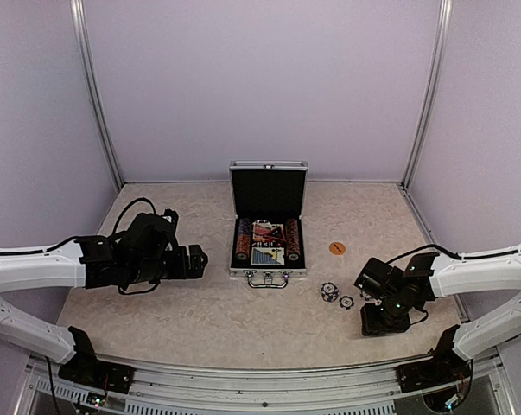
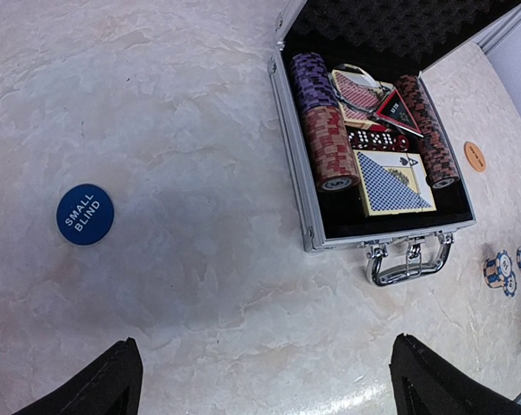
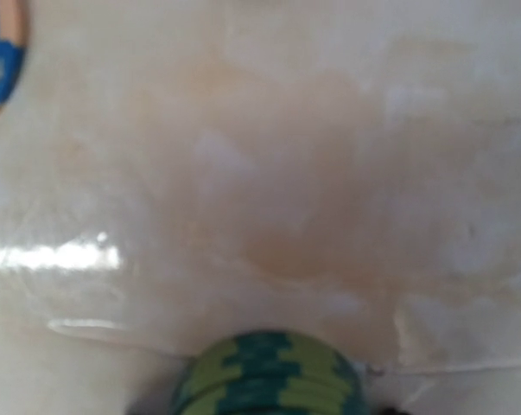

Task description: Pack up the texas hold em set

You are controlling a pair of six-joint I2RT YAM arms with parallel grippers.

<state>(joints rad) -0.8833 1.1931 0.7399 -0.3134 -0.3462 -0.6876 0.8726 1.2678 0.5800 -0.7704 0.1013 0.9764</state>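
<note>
Case (image 2: 289,147) stands open at mid-table, lid upright, handle toward me. That leaves the tray reachable from above. Chip rows (image 2: 327,143) line both sides, with the card deck (image 2: 391,183) between them.

My left claw (image 2: 264,391) is released, fingers (image 2: 104,385) wide apart with nothing between them. It hangs above the table (image 2: 182,104) left of the case, probably waiting its turn.

My right claw (image 1: 374,327) points down at the table, right of the loose blue-and-white chips (image 1: 329,291). Its fingers do not show, so I cannot tell whether it grips.

View differences:
- Only the right wrist shows green striped chips (image 3: 269,379) at its lower edge, likely my target. The claw hides them from overhead.
- Only the left wrist shows the SMALL BLIND disc (image 2: 85,214). In the overhead view the left arm covers it.
- The orange disc (image 1: 337,248) lies apart, right of the case.
</note>
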